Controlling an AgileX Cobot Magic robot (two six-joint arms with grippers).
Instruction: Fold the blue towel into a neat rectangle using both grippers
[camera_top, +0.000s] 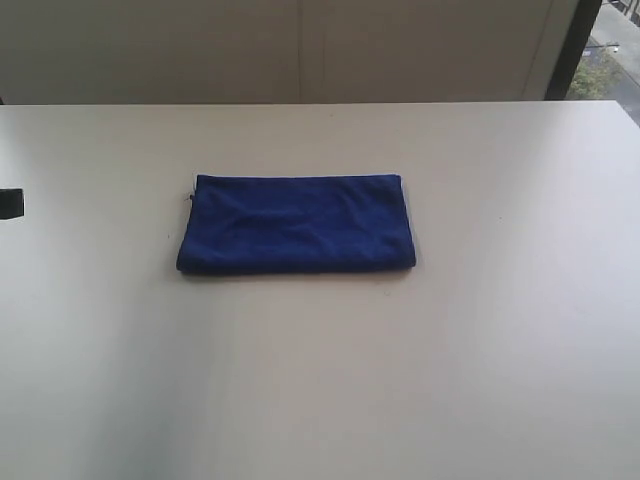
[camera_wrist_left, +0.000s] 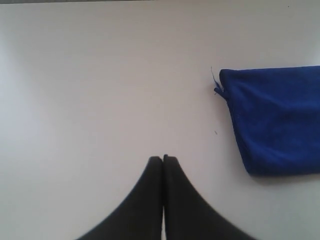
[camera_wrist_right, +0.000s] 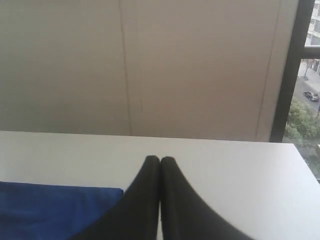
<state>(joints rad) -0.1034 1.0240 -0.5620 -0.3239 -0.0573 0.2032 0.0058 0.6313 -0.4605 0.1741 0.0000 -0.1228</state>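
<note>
The blue towel lies folded into a flat rectangle in the middle of the white table, with a loose thread at its far left corner. In the left wrist view one end of the towel shows off to the side, well apart from my left gripper, whose black jaws are pressed together with nothing in them. My right gripper is shut and empty too, held high above the table, well away from the towel. Only a dark bit of the left arm shows at the exterior view's left edge.
The white table reaches back to a beige wall. A window with a dark frame stands at the far right, beyond the table's back corner.
</note>
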